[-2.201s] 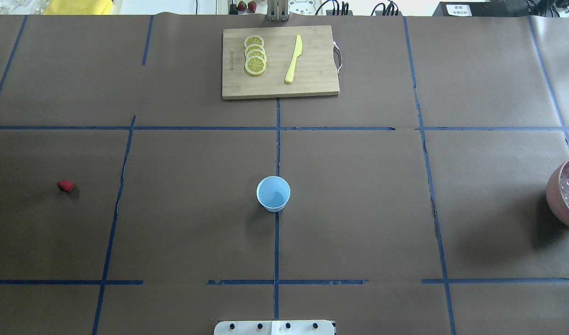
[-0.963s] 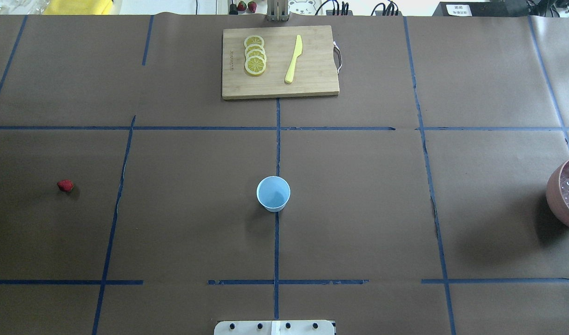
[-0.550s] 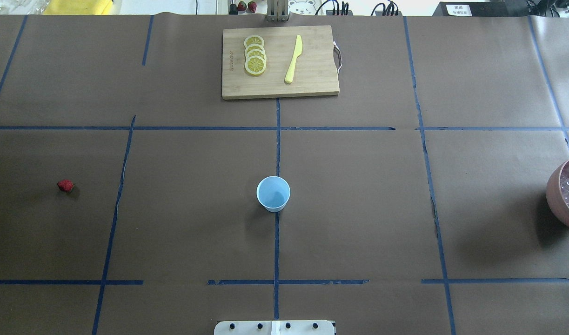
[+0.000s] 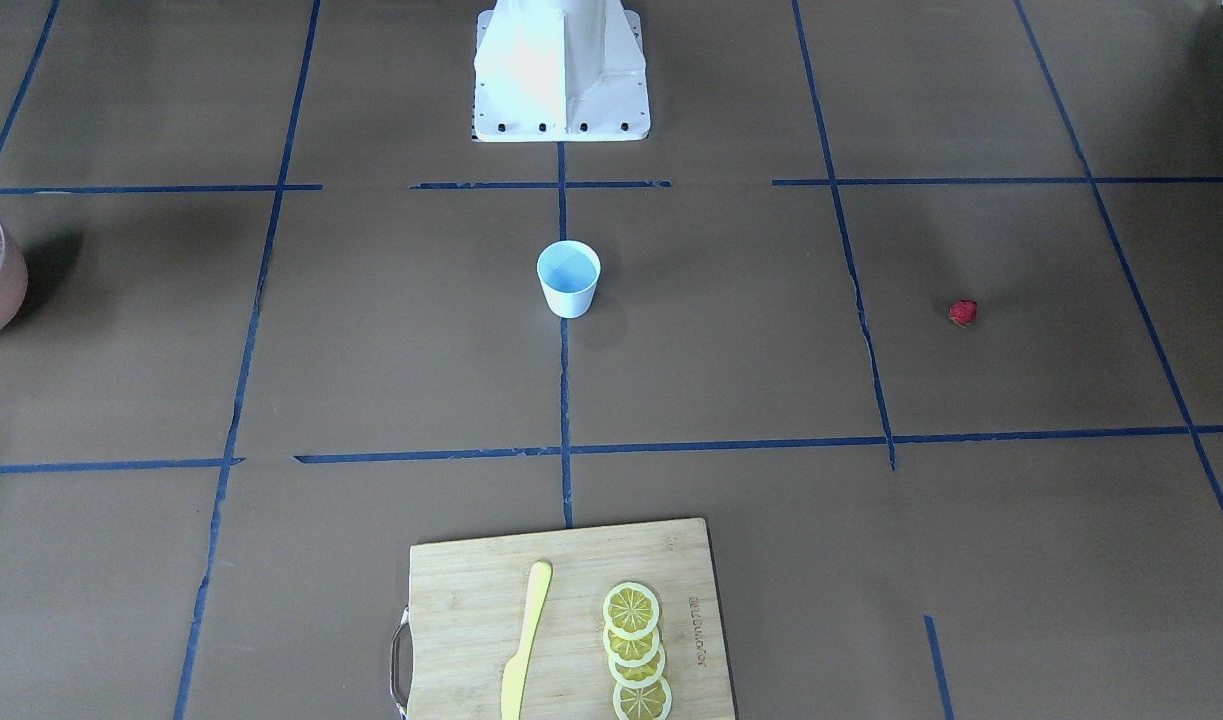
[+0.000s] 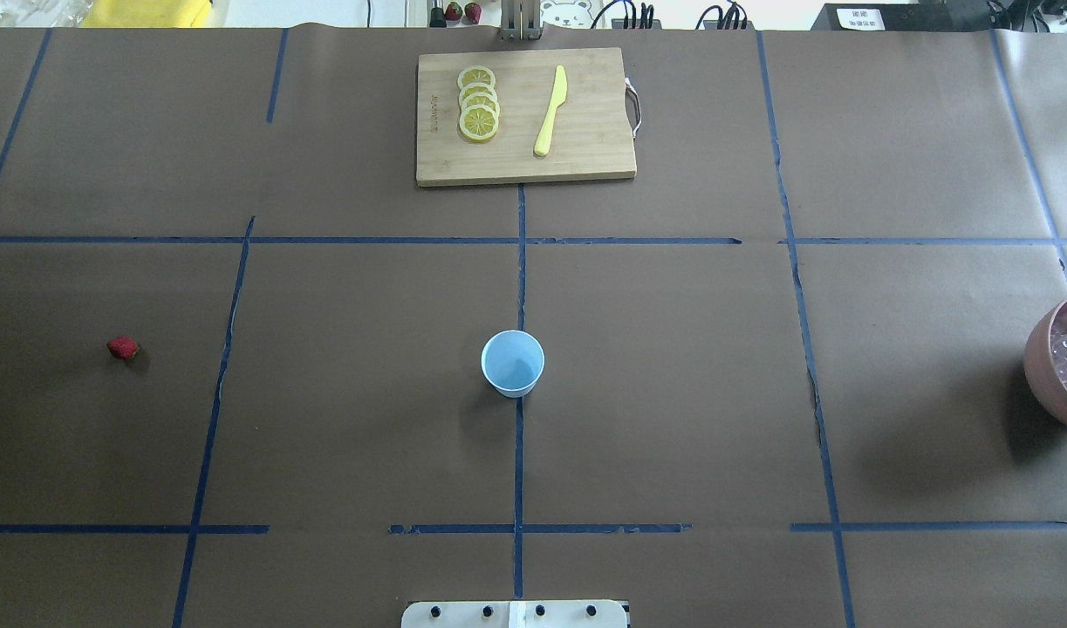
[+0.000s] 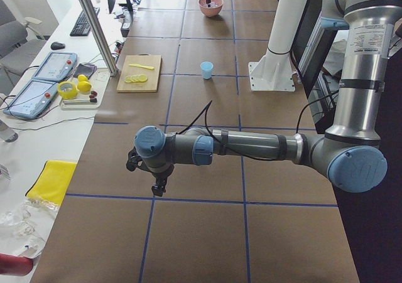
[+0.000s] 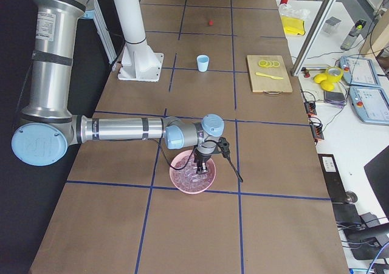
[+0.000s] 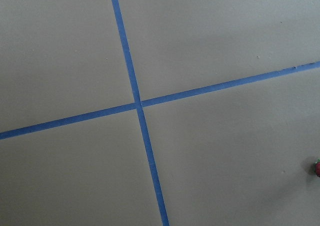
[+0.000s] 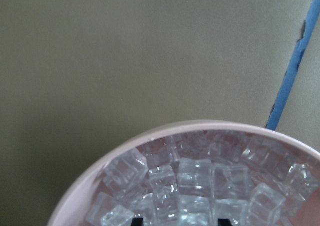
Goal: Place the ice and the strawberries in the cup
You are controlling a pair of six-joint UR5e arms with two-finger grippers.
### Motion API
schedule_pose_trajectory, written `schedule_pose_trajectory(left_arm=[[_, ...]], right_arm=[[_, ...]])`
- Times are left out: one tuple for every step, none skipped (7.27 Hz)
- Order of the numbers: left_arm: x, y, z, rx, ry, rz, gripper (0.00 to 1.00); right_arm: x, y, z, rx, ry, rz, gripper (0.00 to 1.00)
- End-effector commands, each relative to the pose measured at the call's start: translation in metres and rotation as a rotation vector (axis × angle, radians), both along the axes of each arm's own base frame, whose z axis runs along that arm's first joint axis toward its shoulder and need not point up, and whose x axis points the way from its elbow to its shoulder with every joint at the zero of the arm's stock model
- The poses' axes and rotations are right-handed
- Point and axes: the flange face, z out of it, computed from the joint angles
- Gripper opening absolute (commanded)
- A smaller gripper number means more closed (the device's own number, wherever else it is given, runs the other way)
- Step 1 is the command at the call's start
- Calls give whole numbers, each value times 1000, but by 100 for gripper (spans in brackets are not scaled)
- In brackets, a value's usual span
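Note:
The pale blue cup [image 5: 512, 363] stands upright at the table's middle, also in the front view [image 4: 569, 279]. It looks empty. The red strawberry [image 5: 123, 349] lies alone at the far left; it also shows at the right edge of the left wrist view [image 8: 317, 167]. The ice [image 9: 195, 178] fills a pink bowl [image 5: 1043, 366] at the right edge. My right gripper [image 9: 180, 222] is open, its two dark tips down among the cubes. My left gripper [image 6: 157, 186] hangs over bare table near the strawberry; I cannot tell if it is open.
A wooden cutting board [image 5: 524, 118] at the far side holds lemon slices [image 5: 478, 103] and a yellow knife [image 5: 550, 111]. Blue tape lines cross the brown table cover. The robot base [image 4: 561, 70] stands in front of the cup.
The dark tip of my right gripper in the bowl has sunk slightly among the ice. The cup and the strawberry have not moved.

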Motion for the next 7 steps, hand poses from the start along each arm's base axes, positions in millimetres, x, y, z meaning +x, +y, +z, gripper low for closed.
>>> schedule_pose_trajectory(left_arm=[[0,0,0,-1,0,0,100],[0,0,-1,-1,0,-1,100],[0,0,-1,-1,0,-1,100],[0,0,-4,2,8,-1,100],[1,1,-3,0,11,-1,100],[0,1,-3,0,11,-2,100],[0,1,-3,-1,11,-3,100]], right_arm=[[0,0,0,3,-1,-4,59],[1,1,1,4,4,-5,59],[1,1,2,2,6,-5,58],[1,2,4,0,7,-6,58],[1,3,4,-2,6,-6,58],[2,4,4,-3,5,-6,58],[1,4,4,-2,3,-7,58]])
